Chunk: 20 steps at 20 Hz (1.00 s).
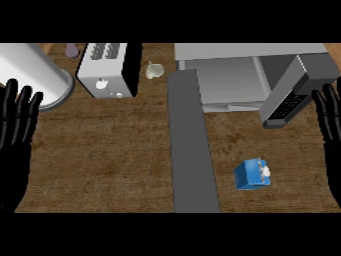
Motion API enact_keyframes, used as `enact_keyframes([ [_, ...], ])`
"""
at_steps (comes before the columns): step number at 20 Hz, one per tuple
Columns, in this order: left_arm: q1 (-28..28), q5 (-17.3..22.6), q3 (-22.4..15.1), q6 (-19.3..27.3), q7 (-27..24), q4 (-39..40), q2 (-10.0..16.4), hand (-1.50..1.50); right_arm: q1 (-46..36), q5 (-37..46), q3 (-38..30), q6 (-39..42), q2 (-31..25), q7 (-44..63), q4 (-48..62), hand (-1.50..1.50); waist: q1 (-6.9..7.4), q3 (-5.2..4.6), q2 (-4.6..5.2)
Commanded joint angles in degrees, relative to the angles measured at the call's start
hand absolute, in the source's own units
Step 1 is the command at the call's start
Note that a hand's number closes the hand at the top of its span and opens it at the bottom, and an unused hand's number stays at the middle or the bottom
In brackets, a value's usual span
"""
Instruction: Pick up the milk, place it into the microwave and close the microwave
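A blue milk carton (253, 174) with a white cap stands on the wooden counter at the lower right. Behind it sits the grey microwave (232, 80), its door (289, 95) swung open at the left and its cavity bare. My right hand (340, 130) rests open at the right edge, fingers up, to the right of the carton and apart from it. At the left edge my left hand (7, 135) rests open in the same way. Neither hand touches anything.
The microwave's grey door (191, 145) runs down the counter's middle. A white toaster (108, 70) stands at the back left, with a small cream garlic bulb (154, 70) beside it. A large white cylinder (27, 70) occupies the far left corner, a small purple object (71, 50) behind it.
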Motion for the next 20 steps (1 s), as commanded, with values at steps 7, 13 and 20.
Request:
enact_keyframes([
  [7, 1.64, 7.73, 0.16, 2.86, 0.91, 6.68, -4.87, -1.5, 15.04, 8.68, 9.69, -4.57, 4.62, 9.49, -13.39, -1.5, -0.44, -3.59, 1.37],
  [13, 11.75, 8.12, -6.79, 4.29, -6.9, 4.73, -5.08, -1.5, 27.57, 15.31, 20.48, -9.4, 4.75, 4.4, -17.1, -1.5, 0.95, -3.36, 1.39],
  [20, 19.16, 11.78, -5.08, -2.11, -9.9, 1.65, -5.14, -1.5, 35.72, 17.34, 25.68, -13.48, 4.77, -4.59, -11.94, -1.5, 1.19, -3.33, 1.37],
])
